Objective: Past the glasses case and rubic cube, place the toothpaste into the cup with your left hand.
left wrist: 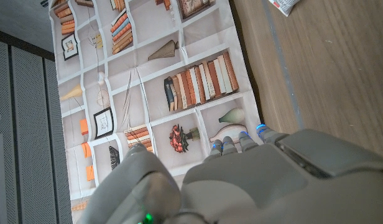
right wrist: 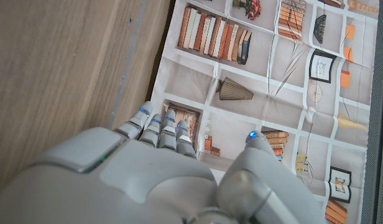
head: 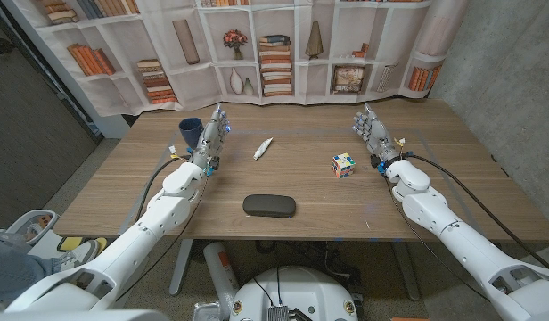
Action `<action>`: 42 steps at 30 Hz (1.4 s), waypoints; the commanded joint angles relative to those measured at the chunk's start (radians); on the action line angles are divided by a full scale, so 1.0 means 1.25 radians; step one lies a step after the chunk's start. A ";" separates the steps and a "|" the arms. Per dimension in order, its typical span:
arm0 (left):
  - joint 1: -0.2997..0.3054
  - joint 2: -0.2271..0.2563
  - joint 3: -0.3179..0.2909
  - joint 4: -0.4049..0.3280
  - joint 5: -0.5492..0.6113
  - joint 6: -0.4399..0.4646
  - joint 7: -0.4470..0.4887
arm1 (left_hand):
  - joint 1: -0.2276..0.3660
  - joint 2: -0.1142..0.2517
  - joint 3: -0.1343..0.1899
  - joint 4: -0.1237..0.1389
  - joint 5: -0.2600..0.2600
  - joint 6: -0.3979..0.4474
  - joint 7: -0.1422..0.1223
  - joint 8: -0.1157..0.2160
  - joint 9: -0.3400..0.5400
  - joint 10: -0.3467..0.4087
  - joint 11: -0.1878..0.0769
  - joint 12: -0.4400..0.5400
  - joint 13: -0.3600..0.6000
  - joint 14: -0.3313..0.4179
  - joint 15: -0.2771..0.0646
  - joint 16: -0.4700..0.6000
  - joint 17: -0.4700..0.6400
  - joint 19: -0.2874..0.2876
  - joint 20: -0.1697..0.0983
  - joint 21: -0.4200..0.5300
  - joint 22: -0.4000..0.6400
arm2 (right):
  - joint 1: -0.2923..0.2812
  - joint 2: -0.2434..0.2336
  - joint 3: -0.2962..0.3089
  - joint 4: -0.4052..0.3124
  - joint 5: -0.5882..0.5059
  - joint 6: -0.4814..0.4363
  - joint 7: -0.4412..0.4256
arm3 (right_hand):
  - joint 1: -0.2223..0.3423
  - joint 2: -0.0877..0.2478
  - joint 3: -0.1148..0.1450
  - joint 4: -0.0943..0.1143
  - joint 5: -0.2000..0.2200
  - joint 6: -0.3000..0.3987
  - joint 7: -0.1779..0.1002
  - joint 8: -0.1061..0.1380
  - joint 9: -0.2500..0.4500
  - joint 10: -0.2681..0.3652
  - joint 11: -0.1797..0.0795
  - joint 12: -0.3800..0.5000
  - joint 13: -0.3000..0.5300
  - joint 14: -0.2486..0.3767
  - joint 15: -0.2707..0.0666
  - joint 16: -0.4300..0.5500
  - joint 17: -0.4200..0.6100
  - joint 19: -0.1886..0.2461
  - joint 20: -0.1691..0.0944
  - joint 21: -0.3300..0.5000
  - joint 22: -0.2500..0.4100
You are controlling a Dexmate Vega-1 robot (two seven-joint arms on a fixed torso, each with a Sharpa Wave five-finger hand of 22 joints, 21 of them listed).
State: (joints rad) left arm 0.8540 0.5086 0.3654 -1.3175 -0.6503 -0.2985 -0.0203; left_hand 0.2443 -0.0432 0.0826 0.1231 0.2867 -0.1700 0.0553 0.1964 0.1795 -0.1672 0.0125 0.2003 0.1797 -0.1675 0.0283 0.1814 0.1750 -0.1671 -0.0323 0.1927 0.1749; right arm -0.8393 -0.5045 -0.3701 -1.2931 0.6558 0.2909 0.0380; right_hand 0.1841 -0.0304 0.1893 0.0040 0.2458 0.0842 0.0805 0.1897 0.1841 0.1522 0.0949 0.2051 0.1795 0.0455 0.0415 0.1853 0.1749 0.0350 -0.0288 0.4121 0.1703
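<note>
A white toothpaste tube (head: 263,148) lies on the wooden table (head: 301,183), slightly left of centre. Its end shows at the edge of the left wrist view, toothpaste tube (left wrist: 283,5). A dark blue cup (head: 190,132) stands at the table's far left. My left hand (head: 213,135) is raised between the cup and the tube, fingers apart, holding nothing; left hand (left wrist: 253,180). A rubik's cube (head: 344,165) sits right of centre. A black glasses case (head: 269,206) lies near the front edge. My right hand (head: 375,134) stands open right of the cube; right hand (right wrist: 148,174).
A bookshelf-print backdrop (head: 283,45) hangs behind the table's far edge. A person's leg and shoe (head: 25,245) show at the lower left, off the table. Bare wood lies between the objects.
</note>
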 commanded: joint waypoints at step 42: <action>-0.014 0.010 -0.011 0.004 0.057 -0.067 0.030 | 0.058 0.038 0.007 -0.020 0.029 0.026 -0.014 0.029 0.005 0.028 -0.020 0.032 0.004 -0.026 -0.015 0.023 0.002 -0.109 0.000 0.016 0.004 | 0.014 0.033 -0.009 0.019 -0.006 0.019 -0.014 | 0.011 0.006 0.006 -0.004 0.001 0.012 0.008 0.007 0.001 0.013 -0.001 0.007 0.004 0.010 0.009 0.004 0.003 0.008 0.005 -0.010 0.004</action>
State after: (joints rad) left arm 0.8557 0.5170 0.3471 -1.3215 -0.6128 -0.3717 -0.0001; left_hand 0.3023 0.0042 0.0922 0.1048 0.3185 -0.1493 0.0396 0.2235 0.1841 -0.1446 -0.0130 0.2302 0.1794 -0.1687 0.0197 0.2008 0.1746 -0.1669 -0.0321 0.2080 0.1795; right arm -0.8275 -0.4654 -0.3800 -1.2696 0.6534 0.3198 0.0278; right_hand 0.1903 -0.0260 0.1933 -0.0001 0.2458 0.0922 0.0886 0.1897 0.1839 0.1611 0.0930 0.2050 0.1792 0.0540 0.0499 0.1852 0.1746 0.0404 -0.0231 0.4062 0.1700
